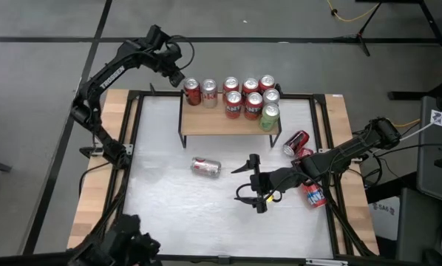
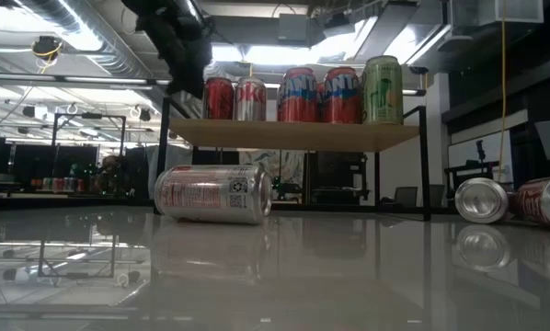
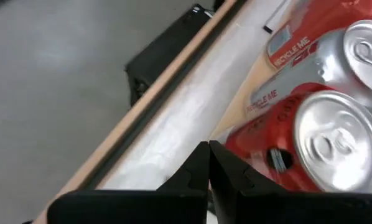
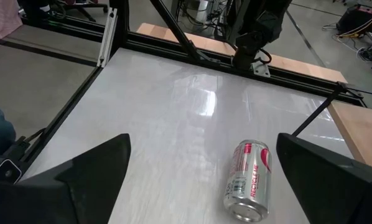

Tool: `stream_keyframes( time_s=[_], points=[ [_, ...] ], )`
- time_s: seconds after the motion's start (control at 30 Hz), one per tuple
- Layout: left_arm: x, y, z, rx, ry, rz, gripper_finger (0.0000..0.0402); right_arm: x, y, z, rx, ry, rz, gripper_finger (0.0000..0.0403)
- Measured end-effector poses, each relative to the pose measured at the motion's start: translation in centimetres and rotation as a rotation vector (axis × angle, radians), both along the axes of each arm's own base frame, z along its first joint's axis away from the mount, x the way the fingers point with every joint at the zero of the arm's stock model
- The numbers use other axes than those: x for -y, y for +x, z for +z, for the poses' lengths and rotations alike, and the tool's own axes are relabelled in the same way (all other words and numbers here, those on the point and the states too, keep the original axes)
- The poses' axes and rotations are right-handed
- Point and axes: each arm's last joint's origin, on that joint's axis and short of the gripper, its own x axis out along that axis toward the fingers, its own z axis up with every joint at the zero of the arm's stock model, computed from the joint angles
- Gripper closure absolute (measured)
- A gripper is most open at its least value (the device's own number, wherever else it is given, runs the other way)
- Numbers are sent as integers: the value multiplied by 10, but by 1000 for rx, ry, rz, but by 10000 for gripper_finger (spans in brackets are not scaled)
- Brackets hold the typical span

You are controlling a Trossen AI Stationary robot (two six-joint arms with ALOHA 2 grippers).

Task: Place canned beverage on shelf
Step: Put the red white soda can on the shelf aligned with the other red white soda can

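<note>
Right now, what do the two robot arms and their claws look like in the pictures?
Both arms are black and slim, built of jointed tubular segments. The left arm carries white lettering along one segment, reading TROSSEN. The left claw has two flat, dark, pointed fingers. The right claw is black too, and its fingers look like broad, dark, wedge-shaped plates. Thin black cables run along the right arm.
</note>
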Motion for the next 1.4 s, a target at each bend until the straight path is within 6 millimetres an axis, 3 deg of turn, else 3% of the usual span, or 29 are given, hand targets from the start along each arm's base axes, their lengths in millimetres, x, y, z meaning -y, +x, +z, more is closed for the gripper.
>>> stream_keyframes(
  time_s=[0.2, 0.47, 0.67, 0.8, 0.9, 1.13, 1.4],
  points=[
    [37, -23, 30, -13, 20, 11, 402, 0, 0, 0, 0, 0, 0, 11],
    [122, -40, 53, 66, 23, -140, 402, 0, 0, 1, 13, 7, 0, 11],
    [183, -45, 23, 255, -17, -150, 402, -1, 1, 2, 24, 12, 0, 11],
    [211, -47, -4, 376, -112, -169, 401, -2, 8, 0, 62, 11, -43, 11],
    [224, -43, -18, 465, -165, -194, 401, -4, 16, -5, 98, 4, -99, 11],
    [246, -20, -41, 550, -79, -263, 401, -5, 36, -29, 111, -34, -239, 11],
    [268, 6, -65, 521, 31, -302, 401, 30, 64, -60, 1, 146, -264, 11]
  ],
)
